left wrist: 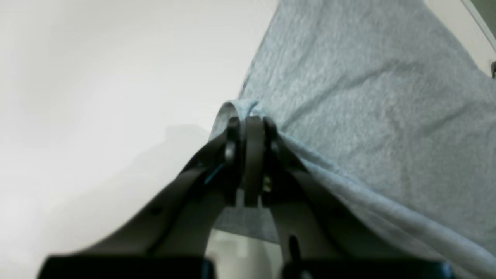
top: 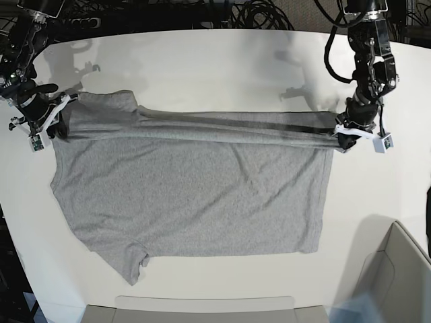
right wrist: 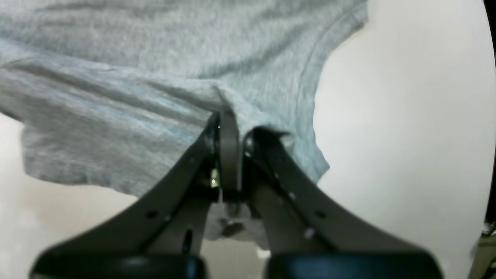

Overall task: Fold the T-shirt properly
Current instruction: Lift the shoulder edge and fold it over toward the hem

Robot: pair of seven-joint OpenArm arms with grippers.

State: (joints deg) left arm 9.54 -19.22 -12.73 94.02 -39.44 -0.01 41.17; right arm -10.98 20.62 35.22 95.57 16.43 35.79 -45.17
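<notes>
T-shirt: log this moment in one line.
T-shirt: flat on table, far edge lifted taut | left gripper: shut on hem corner | right gripper: shut near sleeve | fold: underway

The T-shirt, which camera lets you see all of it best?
The base view: the whole T-shirt lies spread on the table, its far edge pulled taut between the left gripper and right gripper. The wrist views only show part of the grey cloth, pinched in the closed jaws.

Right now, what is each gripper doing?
Left gripper: shut on the T-shirt, pinching its edge.
Right gripper: shut on the T-shirt, near a sleeve.
</notes>
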